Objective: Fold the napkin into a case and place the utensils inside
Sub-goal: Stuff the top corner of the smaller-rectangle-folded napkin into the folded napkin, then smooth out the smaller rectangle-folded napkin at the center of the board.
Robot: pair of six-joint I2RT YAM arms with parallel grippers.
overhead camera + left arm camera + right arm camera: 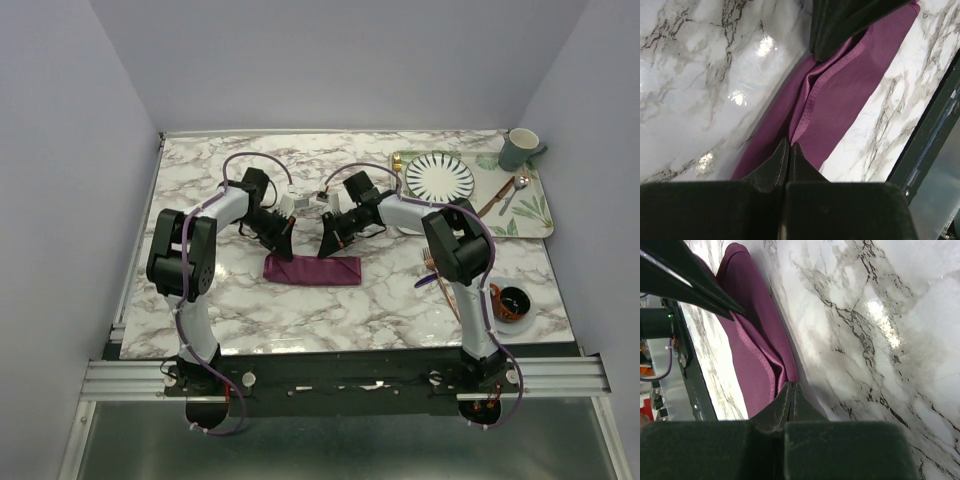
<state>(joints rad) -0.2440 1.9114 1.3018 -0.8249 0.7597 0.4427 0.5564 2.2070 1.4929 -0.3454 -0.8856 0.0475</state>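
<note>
The plum-purple napkin (pixel 312 269) lies folded into a long narrow strip, the case, on the marble table in the middle of the top view. My left gripper (pixel 284 245) is at the strip's far edge near its left end. Its jaws (pixel 790 144) are shut, with the hem of the cloth (pixel 840 95) running into their tips. My right gripper (pixel 327 245) is at the same edge further right, shut (pixel 791 384) on a layer edge of the napkin (pixel 747 355). The copper fork (pixel 432 262) and dark blue knife (pixel 428 283) lie beside the right arm, partly hidden by it.
A leaf-patterned tray (pixel 530 215) at the back right carries a striped plate (pixel 439 177), a grey mug (pixel 519 150), a silver spoon (pixel 514 192) and another utensil. A small brown bowl (pixel 513 302) sits near the front right. Grey walls enclose the table.
</note>
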